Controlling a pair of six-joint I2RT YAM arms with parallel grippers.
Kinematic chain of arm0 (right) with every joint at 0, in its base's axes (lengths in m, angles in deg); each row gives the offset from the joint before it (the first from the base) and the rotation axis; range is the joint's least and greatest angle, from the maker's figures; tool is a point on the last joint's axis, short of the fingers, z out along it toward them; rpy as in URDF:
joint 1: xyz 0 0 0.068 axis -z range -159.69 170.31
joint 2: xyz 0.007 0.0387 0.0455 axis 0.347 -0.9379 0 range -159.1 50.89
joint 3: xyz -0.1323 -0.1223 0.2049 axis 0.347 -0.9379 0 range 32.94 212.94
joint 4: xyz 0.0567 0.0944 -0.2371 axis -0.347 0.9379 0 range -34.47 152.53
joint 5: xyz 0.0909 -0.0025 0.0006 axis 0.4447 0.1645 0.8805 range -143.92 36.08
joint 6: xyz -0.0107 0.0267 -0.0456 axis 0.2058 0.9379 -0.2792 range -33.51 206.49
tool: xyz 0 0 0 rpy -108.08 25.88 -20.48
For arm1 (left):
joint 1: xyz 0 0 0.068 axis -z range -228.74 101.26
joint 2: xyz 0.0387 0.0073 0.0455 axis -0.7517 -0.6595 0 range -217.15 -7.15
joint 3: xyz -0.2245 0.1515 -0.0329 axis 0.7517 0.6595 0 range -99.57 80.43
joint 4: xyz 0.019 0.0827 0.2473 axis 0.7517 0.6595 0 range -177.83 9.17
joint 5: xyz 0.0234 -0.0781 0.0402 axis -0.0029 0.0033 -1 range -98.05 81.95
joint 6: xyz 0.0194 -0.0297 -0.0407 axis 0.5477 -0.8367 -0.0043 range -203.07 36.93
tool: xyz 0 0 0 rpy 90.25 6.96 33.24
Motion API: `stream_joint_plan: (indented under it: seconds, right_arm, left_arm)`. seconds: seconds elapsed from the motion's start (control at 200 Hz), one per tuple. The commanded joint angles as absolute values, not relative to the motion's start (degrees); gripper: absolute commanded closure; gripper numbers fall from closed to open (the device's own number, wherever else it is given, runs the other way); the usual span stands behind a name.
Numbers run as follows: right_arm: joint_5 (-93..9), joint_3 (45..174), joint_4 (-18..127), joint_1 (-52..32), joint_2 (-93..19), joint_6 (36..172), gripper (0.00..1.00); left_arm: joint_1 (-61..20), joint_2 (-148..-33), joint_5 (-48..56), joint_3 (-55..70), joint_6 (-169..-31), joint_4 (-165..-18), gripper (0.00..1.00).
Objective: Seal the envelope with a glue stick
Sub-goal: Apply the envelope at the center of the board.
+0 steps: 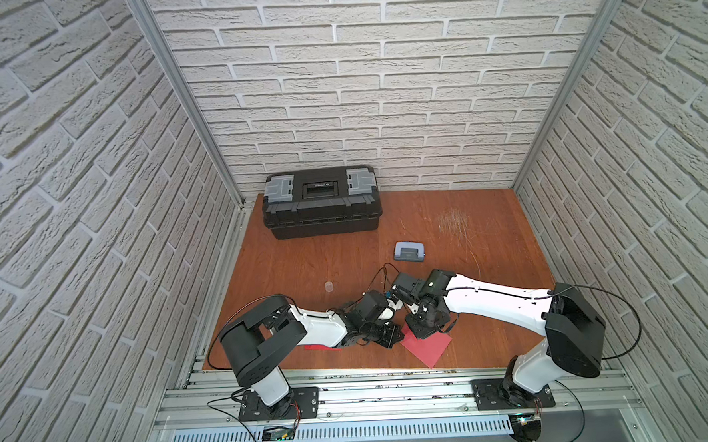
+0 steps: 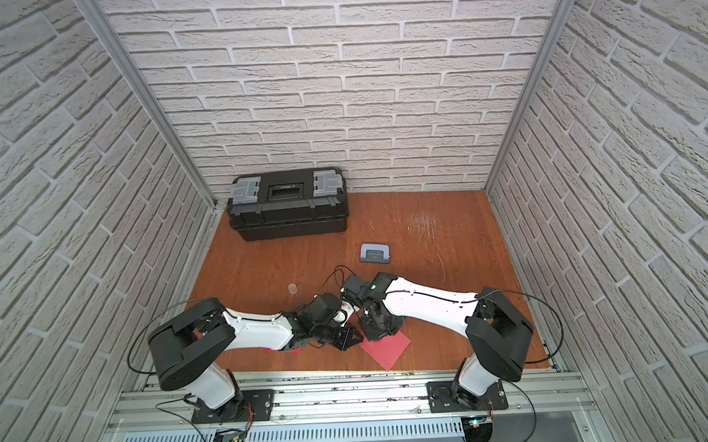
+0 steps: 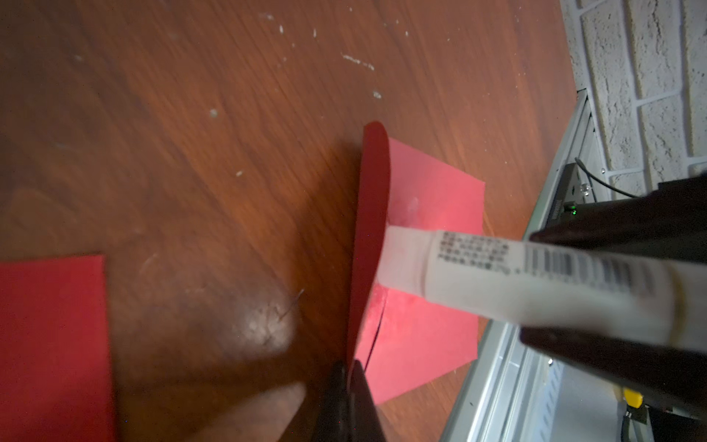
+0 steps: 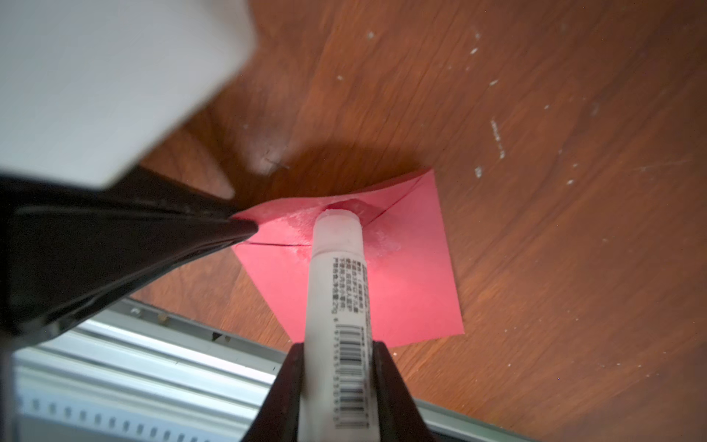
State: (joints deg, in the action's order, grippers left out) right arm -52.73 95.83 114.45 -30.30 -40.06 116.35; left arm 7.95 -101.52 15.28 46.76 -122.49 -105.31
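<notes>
Bright red-pink across the envelope point(image 4: 401, 291), with whitish smears. White for the glue stick point(image 4: 336, 291), grey print and a black barcode on its label. Reddish-brown wood grain over the table point(image 1: 325, 265), flecked white. Black for the toolbox point(image 1: 321, 207), grey latches. Grey-blue on the hole punch point(image 1: 408, 251). Pale brick pattern on the walls point(image 1: 378, 83).

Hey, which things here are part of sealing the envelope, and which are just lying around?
In use: glue stick, held by the right gripper; red envelope, flap pinched up by the left gripper; clear cap, lying apart.
Just lying about: hole punch; black toolbox; second red sheet.
</notes>
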Motion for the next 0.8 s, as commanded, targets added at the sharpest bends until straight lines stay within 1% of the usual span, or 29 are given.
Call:
stream_joint_plan:
  seconds: [0.0, 0.08, 0.145, 0.29, 0.375, 0.49, 0.6, 0.66, 0.73, 0.795]
  right_arm:
    - [-45.34, 98.3, 118.3, -30.49, -42.27, 115.09, 0.97]
    - [-44.01, 98.73, 118.45, -30.5, -43.84, 115.15, 0.97]
    - [-45.68, 99.61, 119.75, -30.64, -45.24, 115.46, 0.97]
    - [-58.42, 103.03, 125.81, -30.58, -48.58, 117.32, 0.97]
    - [-63.03, 102.94, 124.6, -30.29, -48.58, 118.97, 0.97]
    - [-58.17, 102.25, 118.72, -30.39, -46.87, 119.41, 0.97]
    - [-47.17, 100.54, 111.67, -30.54, -45.1, 118.51, 0.97]
    - [-42.84, 100.14, 109.69, -30.67, -45.15, 118.13, 0.97]
    - [-41.41, 100.35, 109.78, -30.84, -45.8, 117.58, 0.97]
    - [-42.56, 100.88, 111.13, -30.7, -46.67, 117.39, 0.97]
  left_arm:
    - [8.39, -102.87, 15.54, 47.04, -121.07, -103.32, 1.0]
    - [8.55, -103.11, 15.86, 46.86, -120.82, -103.31, 1.0]
    - [8.59, -103.13, 16.21, 46.8, -120.73, -103.32, 1.0]
    - [8.63, -103.29, 16.84, 46.72, -120.53, -103.54, 1.0]
    - [8.74, -103.56, 17.35, 46.63, -120.45, -103.7, 1.0]
    - [8.8, -103.88, 17.72, 46.33, -120.47, -103.49, 1.0]
    - [8.76, -103.87, 17.77, 46.33, -120.27, -103.48, 1.0]
    - [8.84, -104.0, 17.81, 46.24, -120.26, -103.48, 1.0]
    - [8.9, -104.16, 17.88, 46.16, -120.33, -103.48, 1.0]
    - [8.91, -104.01, 17.91, 46.23, -120.25, -103.48, 1.0]
